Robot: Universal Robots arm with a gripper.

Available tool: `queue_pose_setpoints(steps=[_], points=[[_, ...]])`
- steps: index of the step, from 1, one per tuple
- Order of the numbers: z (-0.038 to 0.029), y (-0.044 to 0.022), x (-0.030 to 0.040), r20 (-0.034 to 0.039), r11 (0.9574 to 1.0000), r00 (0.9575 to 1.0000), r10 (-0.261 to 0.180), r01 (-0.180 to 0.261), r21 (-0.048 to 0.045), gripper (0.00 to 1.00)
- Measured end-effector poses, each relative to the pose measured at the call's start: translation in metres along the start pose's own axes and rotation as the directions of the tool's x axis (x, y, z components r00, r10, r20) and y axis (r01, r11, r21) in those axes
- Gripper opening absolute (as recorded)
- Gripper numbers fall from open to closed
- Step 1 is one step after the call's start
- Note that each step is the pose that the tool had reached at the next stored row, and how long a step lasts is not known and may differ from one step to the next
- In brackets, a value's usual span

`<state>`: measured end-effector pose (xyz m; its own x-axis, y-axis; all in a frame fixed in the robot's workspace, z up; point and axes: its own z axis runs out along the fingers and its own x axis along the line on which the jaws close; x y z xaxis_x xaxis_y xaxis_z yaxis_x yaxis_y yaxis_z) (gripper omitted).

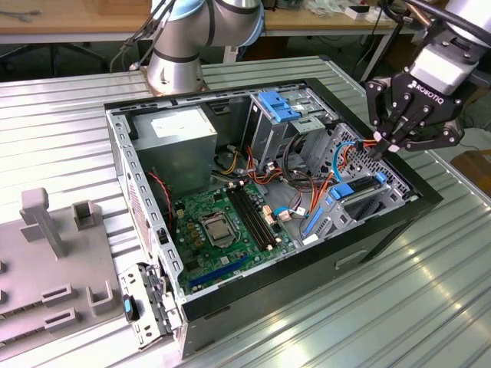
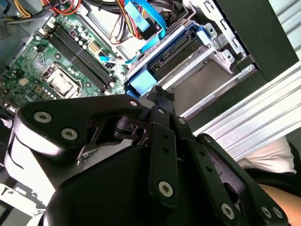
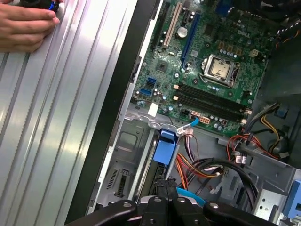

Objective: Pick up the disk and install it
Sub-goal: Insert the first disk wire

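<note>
The end effector (image 1: 381, 147) hangs over the far right corner of the open computer case (image 1: 368, 241), on the exterior view's right. Its fingers are drawn together with nothing gripped between them, tips pointing down, just above the drive bay. The disk (image 1: 343, 188) sits inside that bay at the right end of the case, its blue carrier showing beside the orange and blue cables. In both wrist views the blue carrier end (image 2: 141, 84) (image 3: 164, 150) lies just beyond the closed fingertips (image 2: 162, 96). The green motherboard (image 1: 222, 222) fills the middle of the case and the grey power supply (image 1: 180, 134) lies at its far left. The case rests on the ribbed metal counter (image 1: 345, 322). In the first wrist view a person's hand (image 3: 23, 23) rests on the counter, well apart from the case.
</note>
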<state>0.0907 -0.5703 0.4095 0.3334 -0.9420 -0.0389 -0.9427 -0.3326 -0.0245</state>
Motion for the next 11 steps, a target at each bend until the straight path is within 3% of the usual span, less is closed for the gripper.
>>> queue_pose_setpoints(steps=[5, 9, 11], points=[[0.0001, -0.0051, 0.0018, 0.0023, 0.9964, 0.9964, -0.085, 0.085, -0.0032, 0.11], [0.0003, -0.0101, 0.0036, 0.0049, 0.9845, 0.9845, -0.175, 0.175, -0.0064, 0.11], [0.0004, -0.0157, 0.0055, 0.0054, 0.982, 0.9821, -0.188, 0.189, -0.0069, 0.11]])
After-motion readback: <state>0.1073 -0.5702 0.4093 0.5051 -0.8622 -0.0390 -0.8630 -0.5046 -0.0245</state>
